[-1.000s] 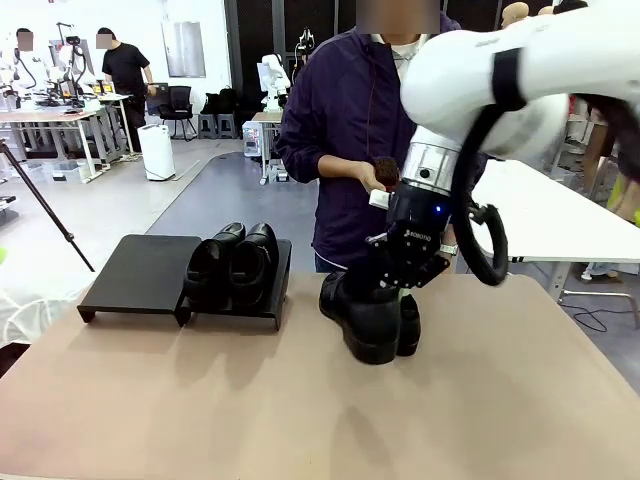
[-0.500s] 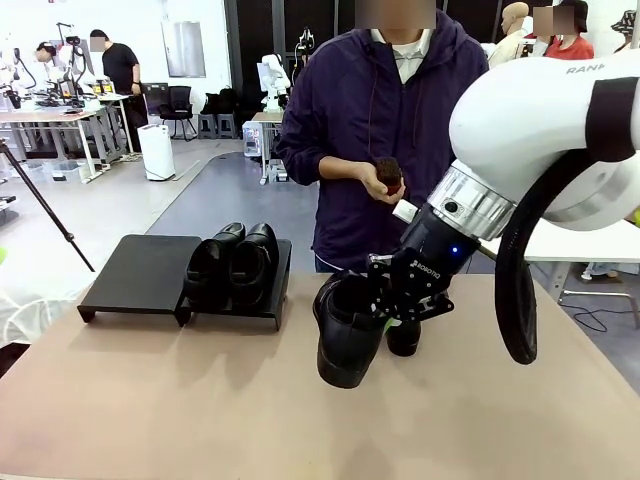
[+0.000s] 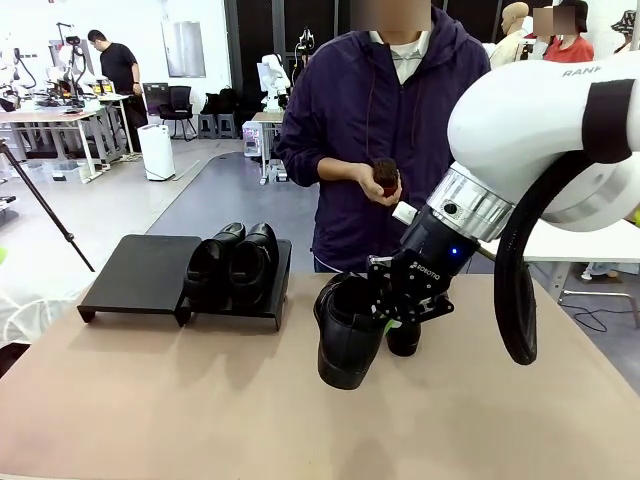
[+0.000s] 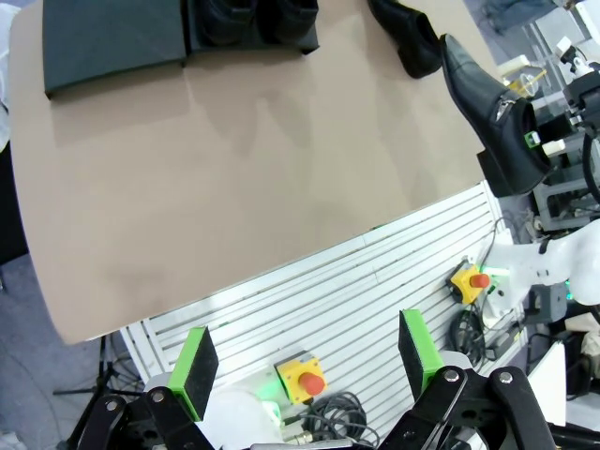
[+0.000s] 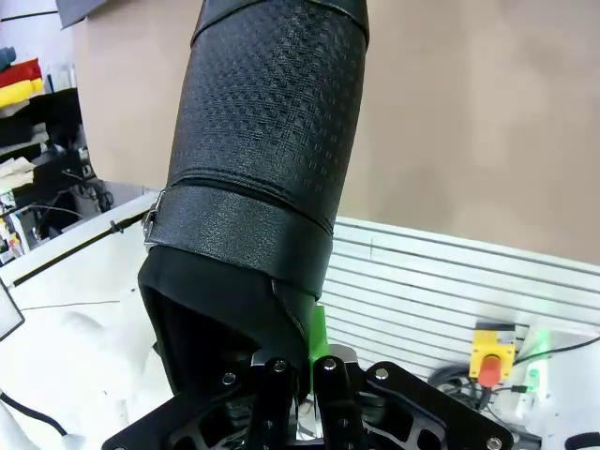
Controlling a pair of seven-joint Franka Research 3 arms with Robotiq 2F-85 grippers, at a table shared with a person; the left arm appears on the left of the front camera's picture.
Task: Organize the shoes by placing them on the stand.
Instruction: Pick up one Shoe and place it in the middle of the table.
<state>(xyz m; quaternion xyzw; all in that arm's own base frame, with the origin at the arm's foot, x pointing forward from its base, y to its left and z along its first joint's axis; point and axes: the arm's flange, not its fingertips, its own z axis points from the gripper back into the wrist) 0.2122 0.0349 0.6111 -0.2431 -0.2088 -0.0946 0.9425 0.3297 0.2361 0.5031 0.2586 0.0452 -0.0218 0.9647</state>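
Observation:
My right gripper (image 3: 386,308) is shut on the back rim of a black glossy shoe (image 3: 348,338), holding it off the table with the heel toward me. In the right wrist view that shoe (image 5: 267,141) rises from my shut right gripper (image 5: 305,361). A second shoe (image 3: 404,338) rests on the table just behind it. Two more shoes (image 3: 233,262) sit side by side on the right panel of the black stand (image 3: 140,272). My left gripper (image 4: 307,354) hangs open high over the table's near edge, holding nothing, with the held shoe (image 4: 492,112) in view far to its right.
A person stands at the far side holding a small brown-red object (image 3: 385,177) in one hand. The stand's left panel is bare. Red emergency-stop buttons (image 4: 302,380) and cables lie below the table's near edge (image 4: 281,272).
My right arm has swung over and tilted the held shoe leftward, away from the shoe on the table. Over the last half second it has barely moved.

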